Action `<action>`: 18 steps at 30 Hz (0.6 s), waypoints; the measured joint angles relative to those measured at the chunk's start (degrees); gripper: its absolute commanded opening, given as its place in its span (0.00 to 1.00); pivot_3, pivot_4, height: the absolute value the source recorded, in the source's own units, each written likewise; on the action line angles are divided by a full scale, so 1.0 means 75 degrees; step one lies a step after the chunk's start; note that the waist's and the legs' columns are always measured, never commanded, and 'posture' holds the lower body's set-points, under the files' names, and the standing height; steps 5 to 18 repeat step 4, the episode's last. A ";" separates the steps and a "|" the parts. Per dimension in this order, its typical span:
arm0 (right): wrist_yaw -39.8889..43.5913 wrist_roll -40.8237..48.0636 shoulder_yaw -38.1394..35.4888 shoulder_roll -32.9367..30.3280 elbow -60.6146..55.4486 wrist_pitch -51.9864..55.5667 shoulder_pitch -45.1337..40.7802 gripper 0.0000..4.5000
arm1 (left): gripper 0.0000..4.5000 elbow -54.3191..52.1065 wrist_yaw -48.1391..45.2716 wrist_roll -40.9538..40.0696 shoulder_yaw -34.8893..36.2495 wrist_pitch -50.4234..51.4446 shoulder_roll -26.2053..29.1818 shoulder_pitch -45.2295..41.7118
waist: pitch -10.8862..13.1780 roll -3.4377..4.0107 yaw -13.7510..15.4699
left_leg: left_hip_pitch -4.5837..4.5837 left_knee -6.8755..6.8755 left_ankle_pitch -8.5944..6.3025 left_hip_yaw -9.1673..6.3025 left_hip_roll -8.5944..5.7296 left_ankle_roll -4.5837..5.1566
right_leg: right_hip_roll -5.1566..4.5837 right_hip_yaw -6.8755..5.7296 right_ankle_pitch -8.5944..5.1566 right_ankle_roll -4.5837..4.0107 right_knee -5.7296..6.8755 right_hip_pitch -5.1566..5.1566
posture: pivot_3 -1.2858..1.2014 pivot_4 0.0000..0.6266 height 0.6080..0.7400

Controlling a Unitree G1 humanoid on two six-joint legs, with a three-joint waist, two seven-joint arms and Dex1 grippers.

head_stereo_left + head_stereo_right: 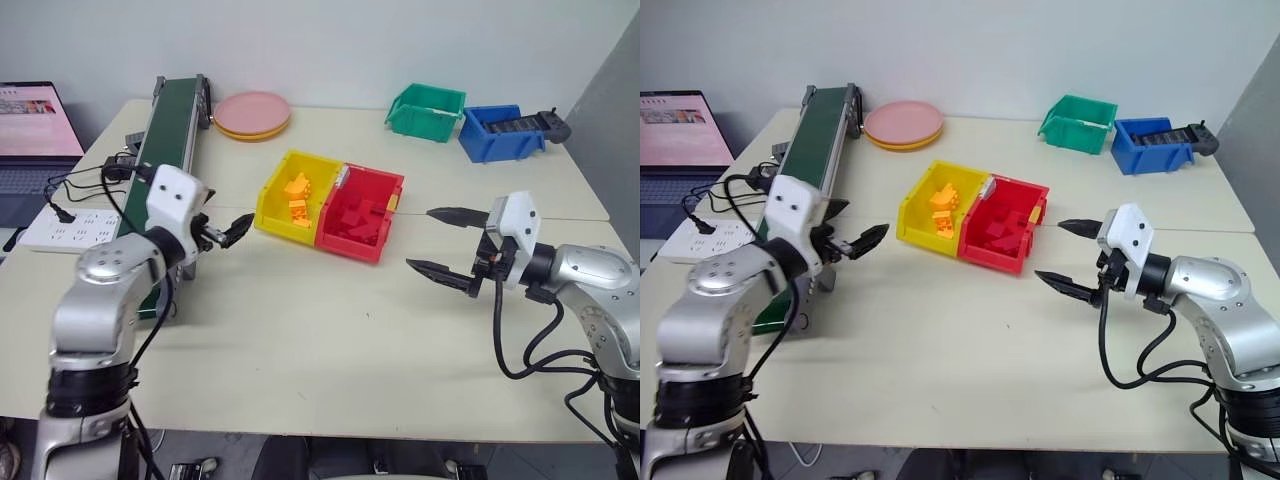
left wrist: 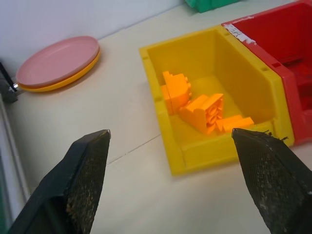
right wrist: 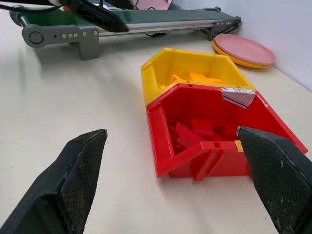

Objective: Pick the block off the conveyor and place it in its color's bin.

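Observation:
The yellow bin stands mid-table, side by side with a red bin. Several orange-yellow blocks lie inside the yellow bin; I cannot tell one from another. The conveyor, dark green belt between silver rails, runs along the table's left side. My left gripper hangs open and holds nothing, between the conveyor and the yellow bin, pointing at the bin from a short way off. My right gripper is open and holds nothing, to the right of the red bin and apart from it.
Stacked pink and yellow plates sit at the back beside the conveyor's far end. A green bin and a blue bin stand at the back right. A white power strip with cables and a laptop lie at the left.

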 measured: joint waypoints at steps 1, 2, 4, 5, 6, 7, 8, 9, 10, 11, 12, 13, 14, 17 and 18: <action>0.0043 0.0013 -0.0098 -0.0008 0.0022 -0.0035 -0.0001 1.00 | 0.92 -0.0315 -0.0059 -0.0264 0.0179 0.0259 0.0004 0.0249 | 0.0000 0.0000 0.0000 | 0.0001 0.0000 0.0000 -0.0001 0.0000 0.0000 | 0.0000 -0.0001 0.0000 0.0000 0.0000 0.0002 | 0.52 0.24 1.00; 0.0099 0.0017 -0.0172 -0.0046 0.0074 -0.0058 -0.0008 1.00 | 0.92 -0.0637 -0.0151 -0.0578 0.0287 0.0527 0.0004 0.0510 | 0.0000 0.0000 0.0006 | 0.0002 0.0000 0.0000 -0.0002 0.0001 0.0000 | 0.0000 -0.0003 0.0000 0.0000 0.0001 0.0003 | 0.52 0.24 1.00; 0.0164 0.0017 -0.0169 -0.0054 0.0131 -0.0074 -0.0043 1.00 | 0.92 -0.0929 -0.0237 -0.0882 0.0326 0.0715 -0.0005 0.0715 | 0.0000 0.0000 0.0017 | 0.0002 0.0000 0.0000 -0.0003 0.0001 0.0000 | 0.0000 -0.0005 0.0000 0.0000 0.0002 0.0003 | 0.52 0.24 1.00; 0.0164 0.0017 -0.0169 -0.0054 0.0131 -0.0074 -0.0043 1.00 | 0.92 -0.0929 -0.0237 -0.0882 0.0326 0.0715 -0.0005 0.0715 | 0.0000 0.0000 0.0017 | 0.0002 0.0000 0.0000 -0.0003 0.0001 0.0000 | 0.0000 -0.0005 0.0000 0.0000 0.0002 0.0003 | 0.52 0.24 1.00; 0.0164 0.0017 -0.0169 -0.0054 0.0131 -0.0074 -0.0043 1.00 | 0.92 -0.0929 -0.0237 -0.0882 0.0326 0.0715 -0.0005 0.0715 | 0.0000 0.0000 0.0017 | 0.0002 0.0000 0.0000 -0.0003 0.0001 0.0000 | 0.0000 -0.0005 0.0000 0.0000 0.0002 0.0003 | 0.52 0.24 1.00; 0.0164 0.0017 -0.0169 -0.0054 0.0131 -0.0074 -0.0043 1.00 | 0.92 -0.0929 -0.0237 -0.0882 0.0326 0.0715 -0.0005 0.0715 | 0.0000 0.0000 0.0017 | 0.0002 0.0000 0.0000 -0.0003 0.0001 0.0000 | 0.0000 -0.0005 0.0000 0.0000 0.0002 0.0003 | 0.52 0.24 1.00; 0.0164 0.0017 -0.0169 -0.0054 0.0131 -0.0074 -0.0043 1.00 | 0.92 -0.0929 -0.0237 -0.0882 0.0326 0.0715 -0.0005 0.0715 | 0.0000 0.0000 0.0017 | 0.0002 0.0000 0.0000 -0.0003 0.0001 0.0000 | 0.0000 -0.0005 0.0000 0.0000 0.0002 0.0003 | 0.52 0.24 1.00; 0.0164 0.0017 -0.0169 -0.0054 0.0131 -0.0074 -0.0043 1.00 | 0.92 -0.0929 -0.0237 -0.0882 0.0326 0.0715 -0.0005 0.0715 | 0.0000 0.0000 0.0017 | 0.0002 0.0000 0.0000 -0.0003 0.0001 0.0000 | 0.0000 -0.0005 0.0000 0.0000 0.0002 0.0003 | 0.52 0.24 1.00; 0.0164 0.0017 -0.0169 -0.0054 0.0131 -0.0074 -0.0043 1.00 | 0.92 -0.0929 -0.0237 -0.0882 0.0326 0.0715 -0.0005 0.0715 | 0.0000 0.0000 0.0017 | 0.0002 0.0000 0.0000 -0.0003 0.0001 0.0000 | 0.0000 -0.0005 0.0000 0.0000 0.0002 0.0003 | 0.52 0.24 1.00; 0.0164 0.0017 -0.0169 -0.0054 0.0131 -0.0074 -0.0043 1.00 | 0.92 -0.0929 -0.0237 -0.0882 0.0326 0.0715 -0.0005 0.0715 | 0.0000 0.0000 0.0017 | 0.0002 0.0000 0.0000 -0.0003 0.0001 0.0000 | 0.0000 -0.0005 0.0000 0.0000 0.0002 0.0003 | 0.52 0.24 1.00; 0.0164 0.0017 -0.0169 -0.0054 0.0131 -0.0074 -0.0043 1.00 | 0.92 -0.0929 -0.0237 -0.0882 0.0326 0.0715 -0.0005 0.0715 | 0.0000 0.0000 0.0017 | 0.0002 0.0000 0.0000 -0.0003 0.0001 0.0000 | 0.0000 -0.0005 0.0000 0.0000 0.0002 0.0003 | 0.52 0.24 1.00; 0.0164 0.0017 -0.0169 -0.0054 0.0131 -0.0074 -0.0043 1.00 | 0.92 -0.0929 -0.0237 -0.0882 0.0326 0.0715 -0.0005 0.0715 | 0.0000 0.0000 0.0017 | 0.0002 0.0000 0.0000 -0.0003 0.0001 0.0000 | 0.0000 -0.0005 0.0000 0.0000 0.0002 0.0003 | 0.52 0.24 1.00; 0.0164 0.0017 -0.0169 -0.0054 0.0131 -0.0074 -0.0043 1.00 | 0.92 -0.0929 -0.0237 -0.0882 0.0326 0.0715 -0.0005 0.0715 | 0.0000 0.0000 0.0017 | 0.0002 0.0000 0.0000 -0.0003 0.0001 0.0000 | 0.0000 -0.0005 0.0000 0.0000 0.0002 0.0003 | 0.52 0.24 1.00; 0.0164 0.0017 -0.0169 -0.0054 0.0131 -0.0074 -0.0043 1.00 | 0.92 -0.0929 -0.0237 -0.0882 0.0326 0.0715 -0.0005 0.0715 | 0.0000 0.0000 0.0017 | 0.0002 0.0000 0.0000 -0.0003 0.0001 0.0000 | 0.0000 -0.0005 0.0000 0.0000 0.0002 0.0003 | 0.52 0.24 1.00; 0.0164 0.0017 -0.0169 -0.0054 0.0131 -0.0074 -0.0043 1.00 | 0.92 -0.0929 -0.0237 -0.0882 0.0326 0.0715 -0.0005 0.0715 | 0.0000 0.0000 0.0017 | 0.0002 0.0000 0.0000 -0.0003 0.0001 0.0000 | 0.0000 -0.0005 0.0000 0.0000 0.0002 0.0003 | 0.52 0.24 1.00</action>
